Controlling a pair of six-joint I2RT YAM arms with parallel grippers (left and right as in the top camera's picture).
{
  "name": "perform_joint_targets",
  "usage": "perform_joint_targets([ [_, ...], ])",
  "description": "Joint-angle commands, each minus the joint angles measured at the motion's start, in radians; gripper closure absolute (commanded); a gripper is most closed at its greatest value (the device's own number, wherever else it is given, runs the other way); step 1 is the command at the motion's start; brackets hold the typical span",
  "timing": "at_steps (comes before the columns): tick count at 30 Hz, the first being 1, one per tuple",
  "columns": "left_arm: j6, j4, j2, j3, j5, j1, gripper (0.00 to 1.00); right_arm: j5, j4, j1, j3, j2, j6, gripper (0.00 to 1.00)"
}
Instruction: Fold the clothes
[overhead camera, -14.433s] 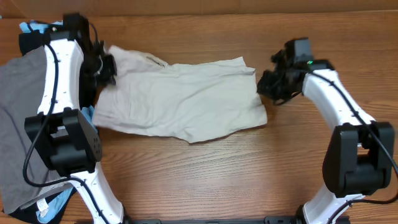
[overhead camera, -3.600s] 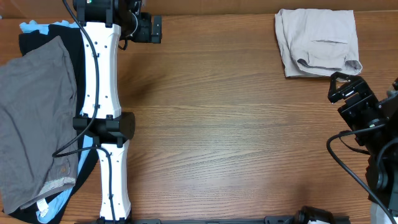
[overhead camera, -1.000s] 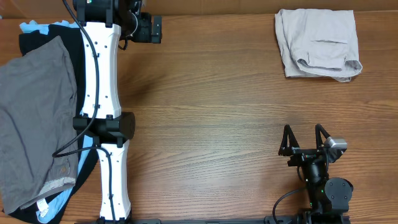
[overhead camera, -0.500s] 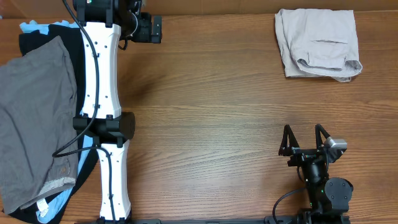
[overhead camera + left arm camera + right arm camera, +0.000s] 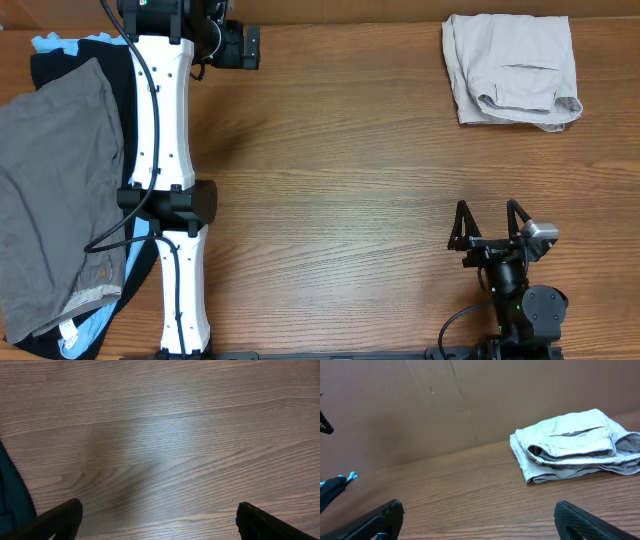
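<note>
The clothes, a pair of beige shorts [image 5: 512, 68], lie folded in a compact square at the table's back right corner. The right wrist view shows them [image 5: 575, 445] as a flat stack, far ahead and to the right. My right gripper [image 5: 488, 208] rests at the front right, well apart from the shorts, open and empty [image 5: 477, 505]. At the back left, my left gripper [image 5: 253, 46] hangs open over bare wood, and nothing lies between its fingers [image 5: 157, 506].
A grey garment [image 5: 55, 190] lies over black [image 5: 55, 60] and light-blue [image 5: 50, 42] ones along the left edge. A dark cloth edge [image 5: 10, 495] shows at the left of the left wrist view. A brown cardboard wall [image 5: 445, 405] backs the table.
Earliest, the shorts were held stretched above the table between both grippers; now they are folded at the back right. The right arm has drawn back to the front right. Nothing moved in the last second.
</note>
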Motion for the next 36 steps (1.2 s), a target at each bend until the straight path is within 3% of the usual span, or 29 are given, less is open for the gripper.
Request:
perform_joint_targets([
  [1, -0.003, 0.0, -0.028, 0.012, -0.006, -0.013, 0.0, 0.01, 0.003, 0.005, -0.011, -0.01, -0.004, 0.0],
  [7, -0.003, 0.001, -0.137, -0.078, -0.006, -0.06, 0.0, 0.01, 0.003, 0.005, -0.011, -0.01, -0.004, 0.0],
  [16, -0.003, 0.016, -0.509, -0.65, -0.006, -0.149, 0.0, 0.01, 0.003, 0.005, -0.011, -0.01, -0.004, 0.0],
  [29, -0.003, 0.023, -0.813, -1.079, -0.005, -0.176, 0.0, 0.01, 0.003, 0.005, -0.011, -0.01, -0.004, 0.0],
  [32, 0.006, 0.09, -0.873, -1.187, -0.011, -0.175, 0.0, 0.01, 0.003, 0.005, -0.011, -0.01, -0.004, 0.0],
  [36, 0.034, 0.373, -0.977, -1.396, -0.068, -0.159, 0.0, 0.01, 0.003, 0.005, -0.011, -0.01, -0.004, 0.0],
])
